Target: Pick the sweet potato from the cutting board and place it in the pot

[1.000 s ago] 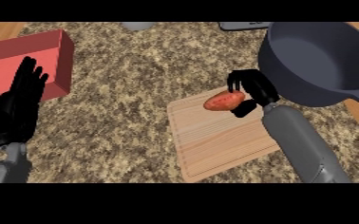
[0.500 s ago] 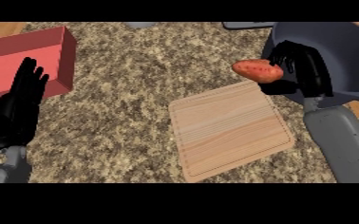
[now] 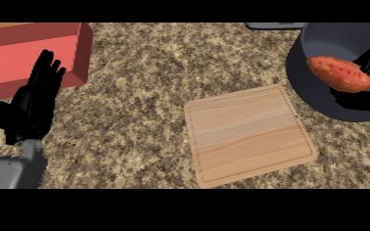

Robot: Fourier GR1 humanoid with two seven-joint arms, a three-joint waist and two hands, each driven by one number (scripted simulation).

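Looking down with you: the wooden cutting board (image 3: 249,134) lies near the middle of a speckled brown counter (image 3: 145,78), and every place below is given from that board.
Cutting board: bare on top, turned slightly askew, with a thin groove running round its edge.
Pot (image 3: 321,78): dark grey and round, up and to the right of the board, cut off by the view's right edge.
Sweet potato (image 3: 338,73): orange-red and oblong, showing over the pot's dark inside, well off the board.
Right hand (image 3: 356,100): only a dark shape under and behind the sweet potato at the right edge; you cannot tell how its fingers stand or whether they hold the sweet potato.
Left hand (image 3: 33,105): far to the board's left by the view's edge, resting with straight fingers pointing up, holding nothing.
Red box (image 3: 51,54): up and to the left of the board, just behind the left hand.
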